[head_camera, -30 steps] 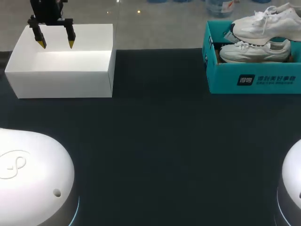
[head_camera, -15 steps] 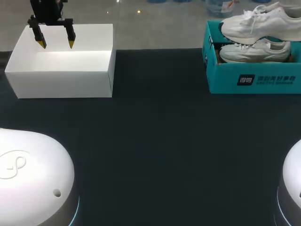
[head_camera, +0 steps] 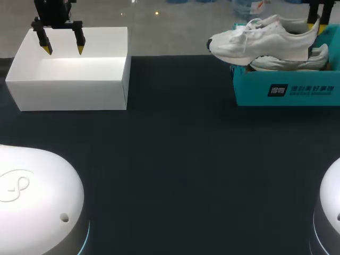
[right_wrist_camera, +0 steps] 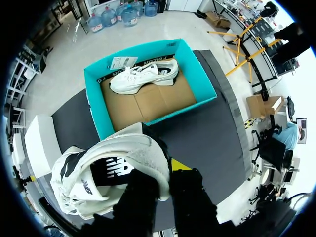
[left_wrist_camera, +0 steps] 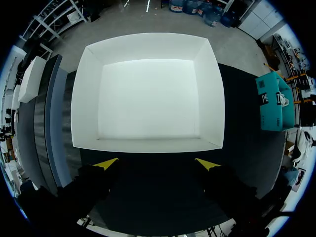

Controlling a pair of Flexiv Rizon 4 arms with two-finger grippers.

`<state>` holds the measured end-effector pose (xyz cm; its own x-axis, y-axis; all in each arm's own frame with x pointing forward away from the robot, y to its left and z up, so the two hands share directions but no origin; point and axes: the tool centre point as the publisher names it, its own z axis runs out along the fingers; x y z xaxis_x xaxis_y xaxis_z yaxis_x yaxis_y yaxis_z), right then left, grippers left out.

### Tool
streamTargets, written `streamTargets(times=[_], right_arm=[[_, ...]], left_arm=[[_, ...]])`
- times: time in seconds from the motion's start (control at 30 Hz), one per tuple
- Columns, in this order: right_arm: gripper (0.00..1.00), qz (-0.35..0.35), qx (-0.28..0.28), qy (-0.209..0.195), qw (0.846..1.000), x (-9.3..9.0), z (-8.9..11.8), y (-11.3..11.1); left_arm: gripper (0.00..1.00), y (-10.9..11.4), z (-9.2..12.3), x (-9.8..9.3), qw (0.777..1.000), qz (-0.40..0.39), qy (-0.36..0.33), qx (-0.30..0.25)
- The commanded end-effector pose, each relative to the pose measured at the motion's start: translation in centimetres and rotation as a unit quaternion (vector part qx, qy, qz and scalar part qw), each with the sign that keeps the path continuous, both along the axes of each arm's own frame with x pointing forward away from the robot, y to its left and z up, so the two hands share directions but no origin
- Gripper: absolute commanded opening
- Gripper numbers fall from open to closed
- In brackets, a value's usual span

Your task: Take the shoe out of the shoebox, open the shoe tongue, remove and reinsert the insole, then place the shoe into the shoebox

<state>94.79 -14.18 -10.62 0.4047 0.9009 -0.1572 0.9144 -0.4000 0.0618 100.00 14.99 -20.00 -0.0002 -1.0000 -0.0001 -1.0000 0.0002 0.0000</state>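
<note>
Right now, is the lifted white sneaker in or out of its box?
Out: the white lace-up sneaker hangs above the teal cardboard shoebox, toe beyond it.

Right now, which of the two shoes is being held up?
The shoe gripped at its heel by the right jaws; the other shoe lies inside the teal box.

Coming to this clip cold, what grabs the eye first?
A white shoe, gripped at its heel by the right gripper, hangs above the teal shoebox, toe poking past its wall toward mid-table. A second shoe lies inside. At the far left, the left gripper hovers open over a white box.
</note>
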Motion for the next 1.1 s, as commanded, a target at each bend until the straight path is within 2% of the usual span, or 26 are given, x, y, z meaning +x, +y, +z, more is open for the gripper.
streamTargets(times=[0.03,0.3,0.57,0.63,0.93,1.1], right_arm=[[0.0,0.004,-0.022,-0.034,0.999,-3.2,0.1,3.5],[0.0,0.009,-0.018,-0.029,0.999,-7.0,-0.8,8.9],[0.0,0.007,-0.01,-0.019,1.0,-10.7,-2.9,13.8],[0.0,0.008,-0.011,-0.015,1.0,-12.1,-3.2,15.1],[0.0,0.006,-0.004,0.007,1.0,-16.3,-5.9,17.9],[0.0,0.002,-0.003,0.021,1.0,-17.5,-6.6,18.8]], left_arm=[[1.0,0.0,0.0,0.0,1.0,0.0,0.0,0.0],[1.0,0.0,0.0,0.0,1.0,0.0,0.0,0.0],[1.0,0.0,0.0,0.0,1.0,0.0,0.0,0.0],[1.0,0.0,0.0,0.0,1.0,0.0,0.0,0.0],[1.0,0.0,0.0,0.0,1.0,0.0,0.0,0.0],[1.0,0.0,0.0,0.0,1.0,0.0,0.0,0.0]])
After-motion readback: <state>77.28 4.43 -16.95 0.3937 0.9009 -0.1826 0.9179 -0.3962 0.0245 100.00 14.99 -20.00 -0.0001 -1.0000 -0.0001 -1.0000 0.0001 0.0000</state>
